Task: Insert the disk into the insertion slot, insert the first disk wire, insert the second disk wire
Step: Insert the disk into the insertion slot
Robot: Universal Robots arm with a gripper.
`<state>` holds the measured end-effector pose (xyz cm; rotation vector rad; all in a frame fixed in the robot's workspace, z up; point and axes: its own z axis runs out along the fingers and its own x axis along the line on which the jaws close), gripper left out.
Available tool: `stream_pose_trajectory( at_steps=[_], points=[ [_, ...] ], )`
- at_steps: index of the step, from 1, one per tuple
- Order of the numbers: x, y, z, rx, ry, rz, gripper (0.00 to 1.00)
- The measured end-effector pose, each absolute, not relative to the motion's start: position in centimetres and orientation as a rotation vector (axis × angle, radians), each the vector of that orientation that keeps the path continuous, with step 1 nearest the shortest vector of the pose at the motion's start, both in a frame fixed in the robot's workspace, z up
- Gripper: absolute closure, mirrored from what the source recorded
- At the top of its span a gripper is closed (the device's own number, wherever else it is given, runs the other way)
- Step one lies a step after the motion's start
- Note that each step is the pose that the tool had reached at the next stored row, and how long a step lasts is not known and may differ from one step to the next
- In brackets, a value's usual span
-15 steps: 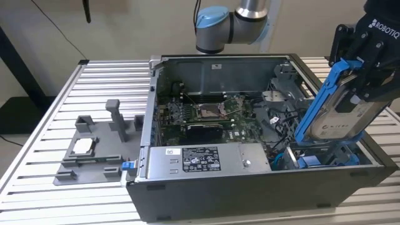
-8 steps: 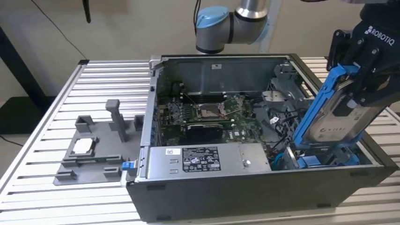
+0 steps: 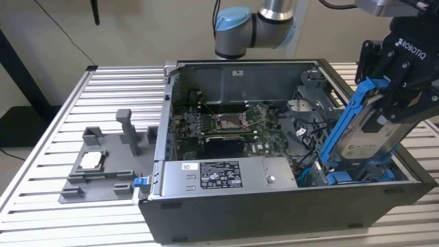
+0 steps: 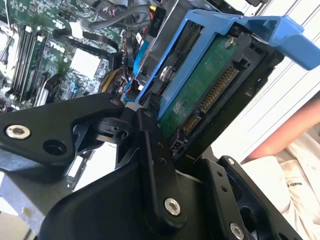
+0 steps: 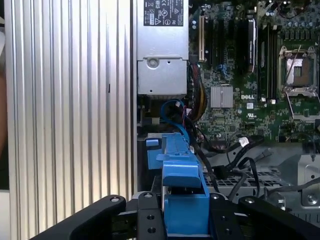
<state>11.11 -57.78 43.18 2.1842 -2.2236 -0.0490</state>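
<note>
Hand (image 3: 388,110) hangs over the corner of the open computer case (image 3: 274,218) at the exterior view's right, with the wrist upright so the black fingers (image 3: 401,105) point almost straight down. The arm's blue-capped joint (image 3: 232,23) sits above the case's back wall.

The fingers are pinched on the disk (image 3: 362,136), one on each side of its blue carrier. In the first wrist view the carrier (image 5: 182,200) sits squarely between the two finger bars (image 5: 149,217). In the second wrist view the disk's green circuit board and connector edge (image 4: 200,97) face the camera.

The disk is steeply tilted. Its upper end leans toward the exterior view's right, and its lower end is down at the mouth of the insertion slot (image 3: 373,174), among blue fittings. It is not seated flat.

The silver power-supply box (image 3: 226,177) lies along the case's near edge, with the motherboard (image 3: 233,123) behind it. Loose black and blue wires (image 5: 176,109) are bunched beside the slot.

The case stands on a slatted metal counter (image 3: 110,98). A grey fixture (image 3: 103,167) sits beside it, at the exterior view's left.
</note>
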Motion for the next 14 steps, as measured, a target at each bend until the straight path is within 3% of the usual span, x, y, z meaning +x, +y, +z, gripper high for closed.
stream_pose_trajectory(
  at_steps=[14],
  points=[
    [12.0,-57.7,41.4,2.186,-2.225,-0.053,0.67]
  ],
)
